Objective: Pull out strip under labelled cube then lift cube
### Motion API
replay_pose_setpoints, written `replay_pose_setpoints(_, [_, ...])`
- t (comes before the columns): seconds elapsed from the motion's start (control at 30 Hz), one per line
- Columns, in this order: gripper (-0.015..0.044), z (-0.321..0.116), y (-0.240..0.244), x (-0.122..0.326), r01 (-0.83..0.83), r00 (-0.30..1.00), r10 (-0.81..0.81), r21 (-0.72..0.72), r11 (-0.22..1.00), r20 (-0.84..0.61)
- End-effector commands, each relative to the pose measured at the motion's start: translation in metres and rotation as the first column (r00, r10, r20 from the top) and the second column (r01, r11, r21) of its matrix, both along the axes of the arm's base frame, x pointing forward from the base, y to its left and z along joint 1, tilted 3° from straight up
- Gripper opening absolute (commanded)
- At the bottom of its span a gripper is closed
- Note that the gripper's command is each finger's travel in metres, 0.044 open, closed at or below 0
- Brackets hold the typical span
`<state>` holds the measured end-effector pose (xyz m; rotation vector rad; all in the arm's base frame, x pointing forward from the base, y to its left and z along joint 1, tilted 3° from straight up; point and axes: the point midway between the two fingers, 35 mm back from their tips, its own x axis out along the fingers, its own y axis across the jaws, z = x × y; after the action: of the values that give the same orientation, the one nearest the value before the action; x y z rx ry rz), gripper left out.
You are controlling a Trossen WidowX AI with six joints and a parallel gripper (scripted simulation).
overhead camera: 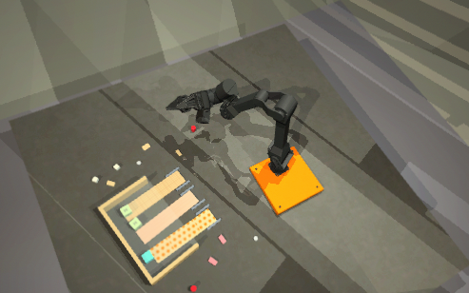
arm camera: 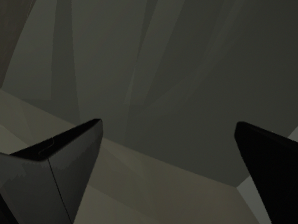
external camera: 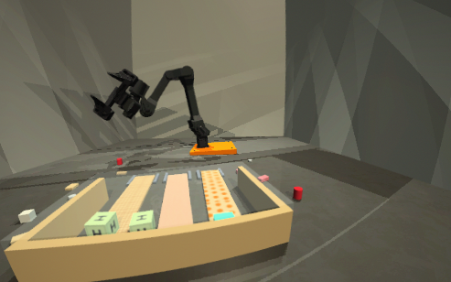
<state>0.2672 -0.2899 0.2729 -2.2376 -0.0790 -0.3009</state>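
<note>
Labelled cubes (overhead camera: 126, 210) (external camera: 102, 224), perhaps touching tan strip (overhead camera: 159, 191) (external camera: 134, 197).

You are looking at a black arm (overhead camera: 282, 135) (external camera: 191, 96) with rounded joint housings above a flat, square orange base plate (overhead camera: 307, 187) (external camera: 224, 148), which is showing small dark dots near its corners. Away from that plate, your black gripper (overhead camera: 169, 107) (external camera: 100, 84) (arm camera: 170, 127) is displaying tapering fingers.

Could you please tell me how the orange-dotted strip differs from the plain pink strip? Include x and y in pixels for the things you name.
The orange-dotted strip (overhead camera: 184, 236) (external camera: 215, 192) is patterned with orange dots on pale yellow, while the plain pink strip (overhead camera: 166, 217) (external camera: 177, 197) is one even colour. At the walled end, the dotted strip has a turquoise block by it, whereas the pink strip has a pale green cube marked H beside its end. Both are long, flat and roughly parallel.
</note>
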Motion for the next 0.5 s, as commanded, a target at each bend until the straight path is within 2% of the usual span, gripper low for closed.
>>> replay_pose_setpoints(0.0, [0.04, 0.0, 0.001, 0.001, -0.002, 1.0, 0.002, 0.01, 1.0, 0.001])
replay_pose_setpoints(0.07, [0.04, 0.003, 0.005, 0.009, -0.015, 1.0, 0.015, 0.094, 0.995, 0.007])
replay_pose_setpoints(0.17, [0.04, 0.011, 0.021, 0.036, -0.056, 0.998, 0.051, 0.365, 0.929, 0.024])
replay_pose_setpoints(0.23, [0.04, 0.013, 0.039, 0.057, -0.079, 0.997, 0.073, 0.581, 0.81, 0.032])
replay_pose_setpoints(0.33, [0.04, 0.01, 0.071, 0.082, -0.071, 0.995, 0.099, 0.834, 0.547, 0.019])
replay_pose_setpoints(0.37, [0.04, 0.007, 0.083, 0.089, -0.055, 0.995, 0.104, 0.893, 0.446, 0.009])
replay_pose_setpoints(0.47, [0.04, 0.002, 0.103, 0.096, -0.02, 0.994, 0.107, 0.958, 0.286, -0.012])
